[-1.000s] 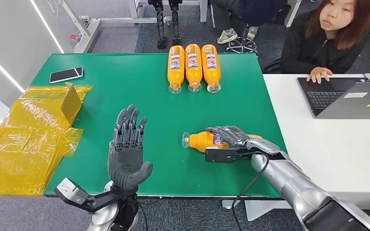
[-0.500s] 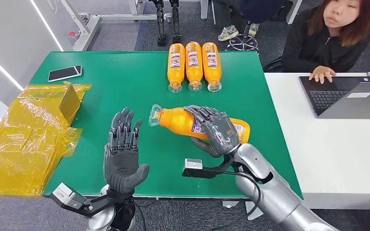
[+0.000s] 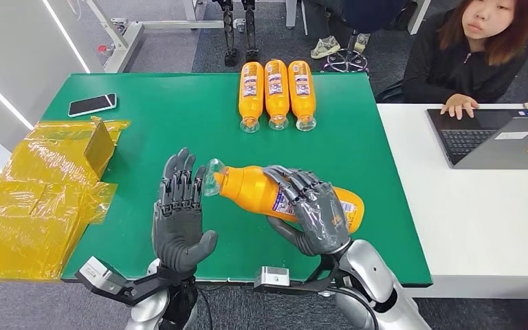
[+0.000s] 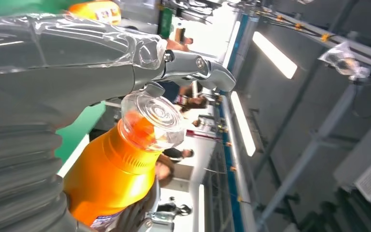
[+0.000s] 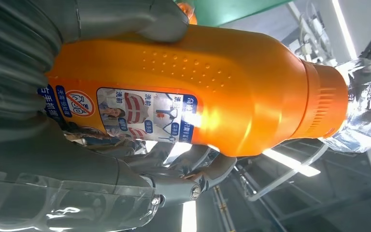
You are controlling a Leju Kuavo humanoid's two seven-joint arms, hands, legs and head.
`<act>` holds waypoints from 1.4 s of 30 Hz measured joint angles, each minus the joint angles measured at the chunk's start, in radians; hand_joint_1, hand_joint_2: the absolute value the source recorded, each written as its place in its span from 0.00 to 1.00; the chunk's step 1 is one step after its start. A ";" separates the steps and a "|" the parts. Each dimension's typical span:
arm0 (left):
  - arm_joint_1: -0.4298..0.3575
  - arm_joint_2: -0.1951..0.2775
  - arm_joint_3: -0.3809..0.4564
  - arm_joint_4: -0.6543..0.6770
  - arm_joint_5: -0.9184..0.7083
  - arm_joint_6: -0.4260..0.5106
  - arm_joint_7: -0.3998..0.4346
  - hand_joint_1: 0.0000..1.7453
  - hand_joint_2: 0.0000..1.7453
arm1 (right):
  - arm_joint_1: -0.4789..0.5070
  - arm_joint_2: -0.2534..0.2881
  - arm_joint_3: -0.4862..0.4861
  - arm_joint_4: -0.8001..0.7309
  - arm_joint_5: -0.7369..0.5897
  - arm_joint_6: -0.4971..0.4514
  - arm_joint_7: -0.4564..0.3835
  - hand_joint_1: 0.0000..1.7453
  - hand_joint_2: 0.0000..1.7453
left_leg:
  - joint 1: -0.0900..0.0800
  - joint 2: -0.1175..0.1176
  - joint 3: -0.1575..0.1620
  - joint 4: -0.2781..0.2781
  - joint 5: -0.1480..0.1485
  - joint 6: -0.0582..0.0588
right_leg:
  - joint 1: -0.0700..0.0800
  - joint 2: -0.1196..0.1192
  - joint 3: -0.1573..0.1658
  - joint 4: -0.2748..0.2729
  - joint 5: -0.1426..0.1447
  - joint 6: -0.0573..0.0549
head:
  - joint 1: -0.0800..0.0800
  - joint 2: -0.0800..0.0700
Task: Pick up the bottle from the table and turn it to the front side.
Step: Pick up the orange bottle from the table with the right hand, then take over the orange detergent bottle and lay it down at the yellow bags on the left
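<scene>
Right robot hand [image 3: 314, 210] gripping orange detergent bottle [image 3: 254, 187] above green counter [image 3: 179, 117], clear cap just beside fingertips of left robot hand [image 3: 179, 216], raised, fingers apart, empty

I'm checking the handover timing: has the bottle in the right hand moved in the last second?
Yes. The right hand has lifted the bottle off the green table and carried it left, its cap now by the left hand.

My right hand [image 3: 313, 210] is raised above the table, fingers wrapped over the orange bottle [image 3: 261, 189] and thumb underneath, its silver forearm angling in from below. My left hand [image 3: 179, 220] stands upright, palm open, fingers spread, fingertips beside the bottle's cap.
</scene>
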 joint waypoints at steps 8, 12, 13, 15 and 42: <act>-0.029 -0.008 -0.003 0.042 0.015 -0.023 0.000 0.00 1.00 | 0.070 0.029 -0.033 -0.060 -0.002 0.000 -0.027 1.00 1.00 | 0.000 0.001 0.000 0.000 0.000 0.000 | 0.000 0.001 0.000 0.000 0.000 0.000 | 0.000 0.000; -0.032 -0.008 -0.006 0.050 0.036 -0.036 0.000 0.00 1.00 | 0.089 0.029 -0.039 -0.055 -0.073 -0.026 -0.082 1.00 1.00 | 0.000 0.001 0.000 0.000 0.000 0.000 | 0.000 0.001 0.000 0.000 0.000 0.000 | 0.000 0.000; -0.032 -0.007 -0.008 0.051 0.041 -0.041 0.000 0.00 1.00 | 0.091 0.029 -0.039 -0.049 -0.098 -0.036 -0.100 1.00 1.00 | 0.000 0.001 0.000 0.000 0.000 0.000 | 0.000 0.001 0.000 0.000 0.000 0.000 | 0.000 0.000; -0.033 -0.007 -0.012 0.051 0.048 -0.045 0.000 0.00 1.00 | 0.092 0.030 -0.038 -0.034 -0.142 -0.055 -0.132 1.00 1.00 | 0.000 0.001 0.000 0.000 0.000 0.000 | 0.000 0.001 0.000 0.000 0.000 0.000 | 0.000 0.000; -0.037 -0.001 -0.029 0.028 0.101 -0.031 0.000 0.00 1.00 | 0.097 0.132 0.066 0.185 -0.478 -0.084 -0.306 1.00 1.00 | 0.000 0.001 -0.001 0.000 0.000 0.000 | 0.000 0.001 0.000 0.000 0.000 0.000 | 0.000 0.000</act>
